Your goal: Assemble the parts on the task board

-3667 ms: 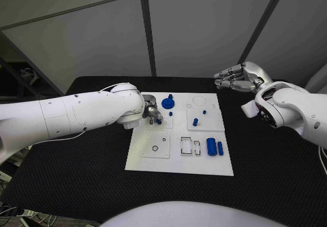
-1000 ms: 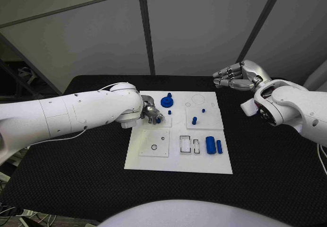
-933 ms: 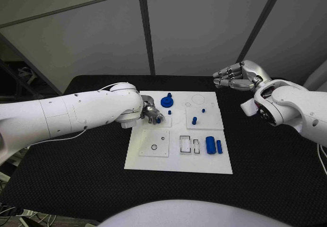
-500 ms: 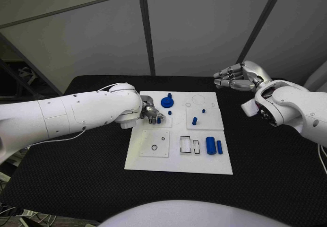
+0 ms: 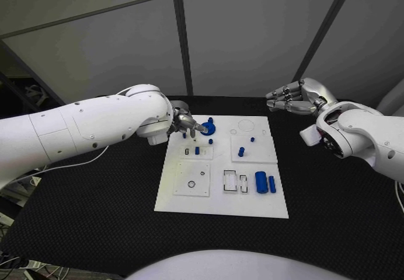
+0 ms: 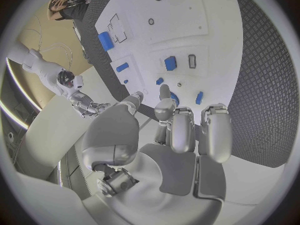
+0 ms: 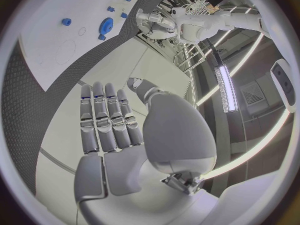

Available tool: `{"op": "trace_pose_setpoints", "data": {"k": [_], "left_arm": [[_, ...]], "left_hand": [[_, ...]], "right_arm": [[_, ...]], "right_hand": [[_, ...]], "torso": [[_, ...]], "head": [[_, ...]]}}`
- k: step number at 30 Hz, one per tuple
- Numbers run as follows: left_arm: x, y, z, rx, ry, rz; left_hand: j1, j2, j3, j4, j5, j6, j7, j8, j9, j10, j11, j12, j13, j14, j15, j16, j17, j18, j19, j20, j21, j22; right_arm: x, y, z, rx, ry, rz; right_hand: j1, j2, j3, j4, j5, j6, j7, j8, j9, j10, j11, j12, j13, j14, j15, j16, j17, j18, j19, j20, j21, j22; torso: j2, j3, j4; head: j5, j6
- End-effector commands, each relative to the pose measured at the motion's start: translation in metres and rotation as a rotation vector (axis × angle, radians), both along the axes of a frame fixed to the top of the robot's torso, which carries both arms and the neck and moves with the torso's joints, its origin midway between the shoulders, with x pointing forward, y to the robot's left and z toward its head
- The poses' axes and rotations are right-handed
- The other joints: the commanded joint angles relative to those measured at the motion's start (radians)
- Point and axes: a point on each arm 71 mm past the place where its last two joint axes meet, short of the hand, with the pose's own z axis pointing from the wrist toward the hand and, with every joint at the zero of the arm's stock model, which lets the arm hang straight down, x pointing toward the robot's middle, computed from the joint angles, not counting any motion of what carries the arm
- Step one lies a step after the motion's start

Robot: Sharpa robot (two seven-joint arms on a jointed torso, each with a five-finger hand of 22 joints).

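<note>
The white task board (image 5: 220,198) lies in the middle of the black counter (image 5: 84,204), and everything else is placed from it.

The left hand (image 5: 187,124) hangs over the board's far left corner, just beside the blue gear-shaped part (image 5: 207,128) that sits there. In the left wrist view its fingers (image 6: 182,130) reach out side by side with the thumb set apart from them, and nothing lies between them; a small blue piece (image 6: 199,98) shows just past the fingertips, but whether any finger touches it cannot be told.

Nearer the middle of the board, on its left half, a short blue peg (image 5: 197,150) stands beside a small dark slot. On the right half, two more blue pegs (image 5: 241,151) stand close together, one farther back than the other. Near the board's right edge, toward the robot, a thick blue cylinder (image 5: 261,181) lies flat with a thinner blue bar (image 5: 272,184) touching or almost touching its outer side. Beside them, toward the board's centre, are two dark-outlined rectangular recesses (image 5: 230,179).

The right hand (image 5: 292,98) is held above the counter, well apart from the board's far right corner. Its fingers (image 7: 106,122) are held out nearly straight, holding nothing.
</note>
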Motion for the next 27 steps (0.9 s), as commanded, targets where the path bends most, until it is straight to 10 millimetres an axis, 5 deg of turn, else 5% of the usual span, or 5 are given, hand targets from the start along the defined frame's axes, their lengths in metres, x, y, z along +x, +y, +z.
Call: {"op": "trace_pose_setpoints", "data": {"k": [1,9,17,21,27], "left_arm": [[0.005,0.004,0.009,0.004,0.038,-0.021],[0.035,0.016,0.024,0.005,0.022,0.034],[0.052,0.026,0.017,0.085,0.029,0.053],[0.055,0.03,0.008,0.121,0.058,0.057],[0.058,0.036,-0.004,0.153,0.078,0.073]], "left_hand": [[0.039,0.001,-0.021,-0.003,0.001,-0.043,0.019,-0.04,-0.027,-0.051,0.017,-0.071,-0.076,0.057,0.016,-0.005,0.1,-0.006,0.007,0.009,-0.024,0.023],[0.137,0.02,-0.088,-0.006,0.001,-0.089,0.06,-0.174,-0.138,-0.078,0.051,-0.1,-0.125,0.054,0.047,-0.011,0.094,-0.001,-0.002,0.042,-0.046,0.002],[0.156,0.025,-0.131,0.01,0.0,-0.058,0.06,-0.192,-0.169,-0.071,0.052,-0.087,-0.124,0.055,0.048,-0.006,0.099,-0.003,0.004,0.044,-0.038,0.015],[0.17,0.041,-0.17,0.031,-0.062,-0.028,0.055,-0.202,-0.193,-0.062,0.049,-0.074,-0.122,0.056,0.045,-0.005,0.1,-0.006,0.01,0.043,-0.029,0.028],[0.175,0.046,-0.184,0.039,-0.068,-0.012,0.052,-0.198,-0.197,-0.062,0.046,-0.071,-0.123,0.056,0.044,-0.005,0.099,-0.006,0.011,0.042,-0.028,0.031]], "right_arm": [[0.001,0.001,0.001,0.0,-0.003,0.007],[0.001,0.002,0.001,0.0,-0.008,0.007],[0.001,0.003,0.001,-0.001,-0.011,0.009],[0.001,0.004,0.001,-0.002,-0.012,0.012],[0.001,0.005,0.002,-0.002,-0.015,0.014]], "right_hand": [[-0.01,0.001,-0.005,0.001,0.005,-0.002,0.007,-0.002,-0.001,-0.004,0.001,-0.002,-0.002,-0.006,0.001,-0.005,-0.002,0.003,-0.001,0.006,-0.004,-0.001],[-0.006,0.003,-0.003,-0.001,0.006,0.0,0.005,0.0,0.0,-0.005,0.001,-0.002,-0.002,-0.008,0.001,-0.004,-0.004,0.004,-0.001,0.007,-0.008,-0.004],[-0.006,0.003,-0.003,-0.001,0.006,0.0,0.004,0.0,0.0,-0.005,0.0,-0.002,-0.002,-0.008,0.001,-0.004,-0.004,0.004,-0.001,0.007,-0.009,-0.004],[-0.006,0.003,-0.003,-0.001,0.006,0.0,0.004,0.0,0.0,-0.005,0.0,-0.002,-0.002,-0.008,0.001,-0.004,-0.004,0.004,-0.001,0.007,-0.009,-0.004],[-0.004,0.004,-0.002,-0.002,0.006,0.001,0.002,0.001,0.0,-0.007,0.0,-0.002,-0.002,-0.008,0.001,-0.003,-0.005,0.004,0.001,0.007,-0.01,-0.006]], "torso": [[0.0,0.0006,-0.0003],[0.002,0.0003,-0.0051],[0.002,-0.0002,-0.0017],[0.002,-0.0006,-0.0015],[0.002,-0.001,-0.0015]], "head": [[0.002,0.005],[0.008,0.013],[0.005,0.009],[0.007,0.009],[0.008,0.004]]}}
